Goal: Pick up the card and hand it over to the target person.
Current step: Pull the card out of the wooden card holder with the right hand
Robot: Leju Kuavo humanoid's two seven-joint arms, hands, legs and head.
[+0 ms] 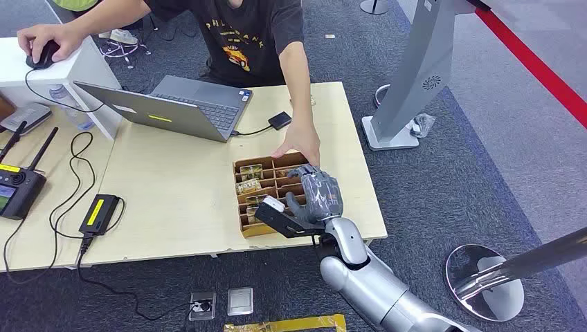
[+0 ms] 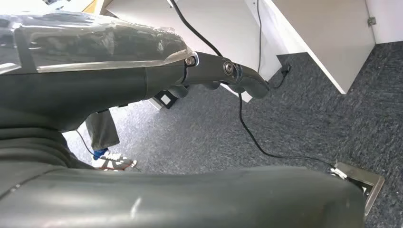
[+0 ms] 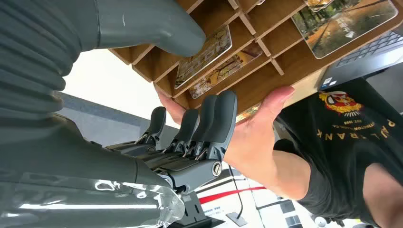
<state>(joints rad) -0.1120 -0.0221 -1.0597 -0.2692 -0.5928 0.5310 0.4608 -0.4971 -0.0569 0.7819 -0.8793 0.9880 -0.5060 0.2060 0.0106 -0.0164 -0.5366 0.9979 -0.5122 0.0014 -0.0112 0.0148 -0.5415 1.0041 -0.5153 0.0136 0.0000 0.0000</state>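
Note:
A wooden compartment box [image 1: 237,200] lies near the table's right front corner, with picture cards [image 1: 249,185] leaning in its slots. My right hand [image 1: 320,194] hovers over the box's right side and holds nothing. The right wrist view shows this hand [image 3: 157,142] with its thumb [image 3: 157,23] near two cards [image 3: 204,52] and its fingers [image 3: 209,118] apart from it. A person's hand [image 1: 301,142] rests on the box's far edge, just beyond my fingers. My left hand [image 2: 119,80] hangs over the carpet, empty.
A person in a dark shirt [image 1: 242,34] leans over the table's far side. An open laptop [image 1: 187,104] sits at the back, a remote controller [image 1: 17,190] and a power adapter [image 1: 99,213] with cables on the left. A grey stand [image 1: 415,83] rises right of the table.

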